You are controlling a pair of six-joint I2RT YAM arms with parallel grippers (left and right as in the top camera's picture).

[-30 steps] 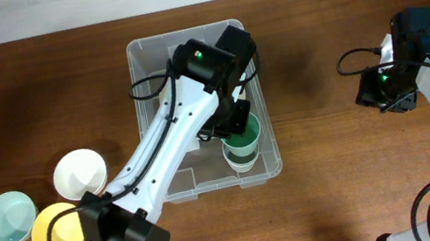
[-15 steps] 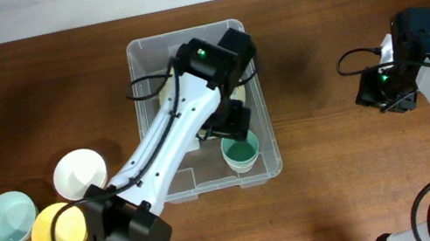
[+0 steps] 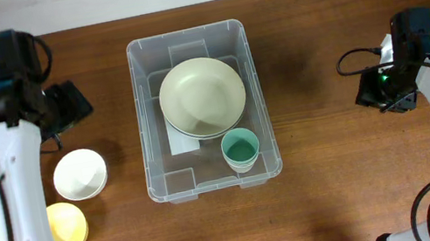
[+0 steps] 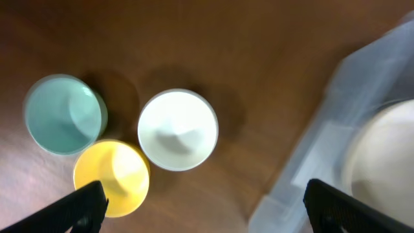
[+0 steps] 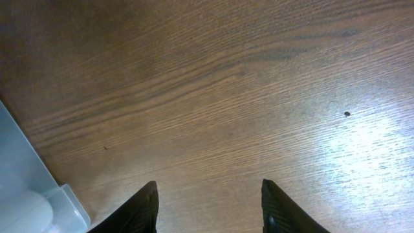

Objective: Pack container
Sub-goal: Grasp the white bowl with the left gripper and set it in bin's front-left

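Observation:
The container (image 3: 140, 98), a large clear plastic bin, stands mid-table. In it lie a cream plate (image 3: 202, 96) and, upright at its near right corner, a teal cup (image 3: 240, 149). My left gripper (image 3: 72, 106) hangs well left of the bin, above the table, and stands wide open and empty. In the left wrist view the left gripper (image 4: 210, 207) looks down on a white bowl (image 4: 178, 129), a yellow bowl (image 4: 111, 176) and a teal bowl (image 4: 65, 113); the container (image 4: 310, 175) lies at the right. My right gripper (image 3: 387, 97) hovers over bare table far right, open and empty (image 5: 208, 207).
The white bowl (image 3: 80, 174) and the yellow bowl (image 3: 61, 229) sit on the table left of the bin; my left arm covers most of the teal bowl from overhead. A corner of the container (image 5: 29, 194) shows at the lower left of the right wrist view.
My left gripper opened and let go of the teal cup inside the bin, then the arm swung out to the left, over the bowls. The right arm has not moved.

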